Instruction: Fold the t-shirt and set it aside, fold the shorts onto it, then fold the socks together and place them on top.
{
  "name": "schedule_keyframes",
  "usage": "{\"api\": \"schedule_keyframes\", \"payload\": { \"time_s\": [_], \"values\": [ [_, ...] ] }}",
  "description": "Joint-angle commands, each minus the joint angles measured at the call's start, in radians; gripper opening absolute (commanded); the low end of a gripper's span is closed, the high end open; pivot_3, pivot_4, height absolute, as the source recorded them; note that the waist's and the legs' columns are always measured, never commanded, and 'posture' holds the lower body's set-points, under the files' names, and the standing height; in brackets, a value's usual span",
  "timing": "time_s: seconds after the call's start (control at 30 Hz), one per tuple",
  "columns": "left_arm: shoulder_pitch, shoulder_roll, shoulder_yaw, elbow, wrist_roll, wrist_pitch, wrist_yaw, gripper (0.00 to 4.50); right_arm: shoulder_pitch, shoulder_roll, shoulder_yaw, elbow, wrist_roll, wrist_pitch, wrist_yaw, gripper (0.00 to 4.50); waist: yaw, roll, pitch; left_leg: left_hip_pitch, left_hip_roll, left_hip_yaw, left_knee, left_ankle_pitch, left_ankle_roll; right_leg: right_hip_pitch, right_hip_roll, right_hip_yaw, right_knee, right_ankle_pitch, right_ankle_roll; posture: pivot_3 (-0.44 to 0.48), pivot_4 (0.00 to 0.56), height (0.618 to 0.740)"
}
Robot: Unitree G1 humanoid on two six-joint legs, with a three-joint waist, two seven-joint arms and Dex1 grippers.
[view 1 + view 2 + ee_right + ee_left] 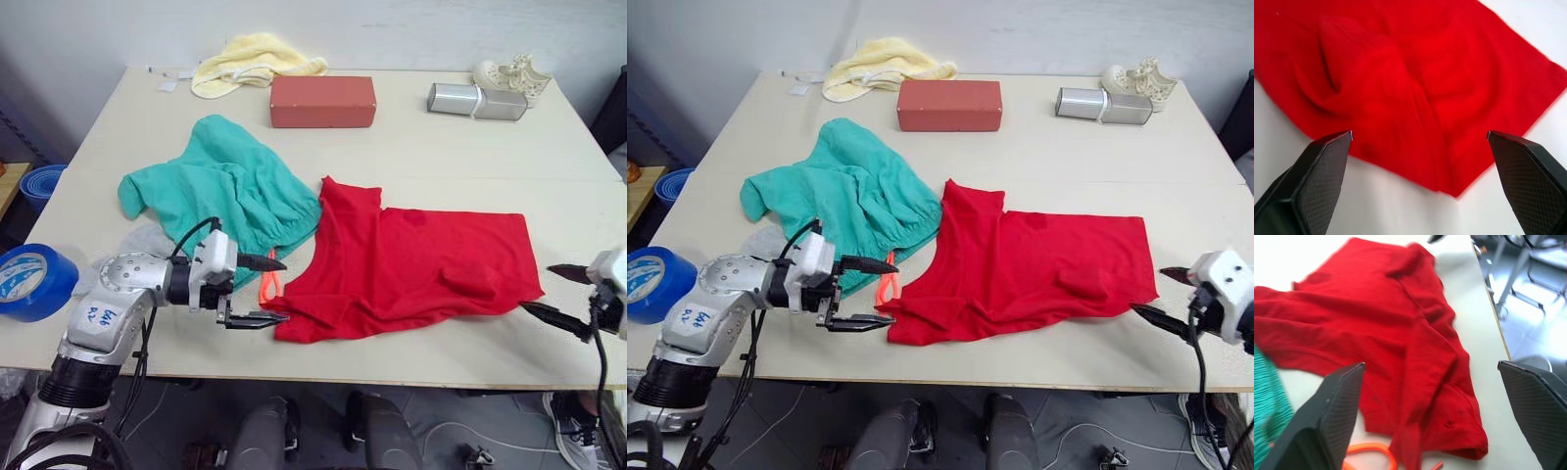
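I am at the first step, the fold of the t-shirt (411, 264), and nothing is gripped yet. The t-shirt lies spread but wrinkled on the near half of the table (431, 147), its length going left to right, one part turned up toward the far side at its left. My left gripper (263, 291) waits just at the near-left corner of the red cloth with its jaws spread wide — one finger toward the far side, one toward the near edge. My right gripper (560, 294) stands at the near-right corner, also spread apart, and its wrist view looks straight at that corner between the two fingers. The shorts (225, 191) lie crumpled to the left, touching the t-shirt's left edge, and the orange drawstring (268, 286) runs out beside my left fingers. I think a bit of grey at the near-left, under my left arm, may be the socks, but I cannot tell surely. For the next move I judge that each gripper must go forward and pinch its own corner — on the left with care, so that I do not catch the drawstring together with the red cloth.
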Motion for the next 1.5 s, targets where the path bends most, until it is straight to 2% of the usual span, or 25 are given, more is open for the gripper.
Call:
{"api": "schedule_keyframes", "payload": {
  "time_s": [0.03,0.23,0.3,0.47,0.67,0.77,1.03,1.13,1.2,1.3,1.5],
  "values": [
    [0.014,-0.008,-0.020,-0.022,0.036,-0.074,-0.010,4.48,-0.098,-0.015,0.051,0.029,-0.028,0.039,-0.019,4.50,-0.002,0.000,0.000,0.000,0.000,0.000,0.000,0.000,0.000,0.000,0.000,0.000,0.000,0.000,0.000,0.000,0.150,0.740],
    [0.014,-0.008,-0.039,0.020,0.108,-0.127,0.014,4.48,-0.201,-0.004,0.141,0.059,-0.004,0.070,0.091,4.50,-0.001,0.000,0.000,-0.001,0.000,0.000,0.000,0.000,0.001,-0.001,0.000,-0.001,0.000,0.000,0.000,0.000,0.150,0.740],
    [0.003,-0.013,-0.051,0.033,0.123,-0.115,0.020,4.48,-0.251,0.006,0.166,0.058,0.009,0.134,0.091,4.50,-0.002,0.000,0.000,-0.001,0.000,0.000,0.000,0.002,0.005,-0.001,0.000,-0.001,0.000,0.000,0.000,0.000,0.150,0.740],
    [-0.033,-0.025,-0.101,0.055,0.167,-0.104,0.023,4.48,-0.373,0.010,0.273,0.021,0.004,0.295,0.103,4.50,-0.003,0.000,0.000,-0.001,0.000,0.000,0.000,0.000,0.002,-0.002,0.000,-0.001,0.000,0.000,0.000,0.000,0.150,0.740],
    [-0.077,-0.071,-0.140,0.072,0.197,-0.098,0.047,4.48,-0.451,-0.017,0.306,-0.047,0.058,0.475,0.142,4.50,0.001,0.000,0.000,-0.005,0.000,0.000,0.000,0.003,0.007,-0.006,-0.001,-0.001,0.001,0.000,0.000,0.000,0.150,0.740],
    [-0.093,-0.097,-0.157,0.084,0.215,-0.096,0.062,4.48,-0.468,-0.016,0.353,-0.073,0.033,0.501,0.147,4.50,0.000,0.000,0.000,-0.006,0.000,0.001,0.001,0.003,0.007,-0.007,-0.001,-0.001,0.001,0.000,0.000,0.000,0.150,0.740],
    [-0.104,-0.098,-0.181,0.110,0.240,-0.110,0.056,4.48,-0.517,-0.002,0.438,-0.007,-0.049,0.474,0.124,4.50,-0.002,0.000,0.000,-0.008,0.000,0.004,0.001,0.004,0.008,-0.012,-0.001,0.001,0.004,0.000,0.000,0.000,0.150,0.740],
    [-0.102,-0.100,-0.188,0.120,0.251,-0.108,0.057,4.50,-0.527,0.018,0.437,-0.013,-0.031,0.466,0.141,3.93,-0.002,0.000,0.000,-0.008,0.000,0.004,0.002,0.004,0.008,-0.012,-0.001,0.001,0.005,0.000,0.000,0.000,0.150,0.740],
    [-0.101,-0.103,-0.189,0.127,0.260,-0.109,0.061,4.50,-0.533,0.030,0.432,-0.011,-0.030,0.452,0.141,3.22,-0.002,0.000,0.000,-0.008,0.000,0.004,0.002,0.004,0.008,-0.012,0.000,0.001,0.005,0.000,0.000,0.000,0.150,0.740],
    [-0.099,-0.108,-0.194,0.134,0.267,-0.107,0.067,3.84,-0.538,0.040,0.423,-0.010,-0.026,0.428,0.153,2.10,-0.001,0.000,0.000,-0.008,0.000,0.004,0.002,0.004,0.008,-0.012,0.000,0.002,0.005,0.000,0.000,0.000,0.150,0.740],
    [-0.100,-0.119,-0.207,0.161,0.287,-0.111,0.073,1.90,-0.535,0.020,0.424,0.005,-0.032,0.410,0.176,0.00,-0.002,0.000,0.000,-0.009,0.000,0.004,0.002,0.004,0.008,-0.012,-0.001,0.001,0.005,0.000,0.000,0.000,0.150,0.740]
  ]
}}
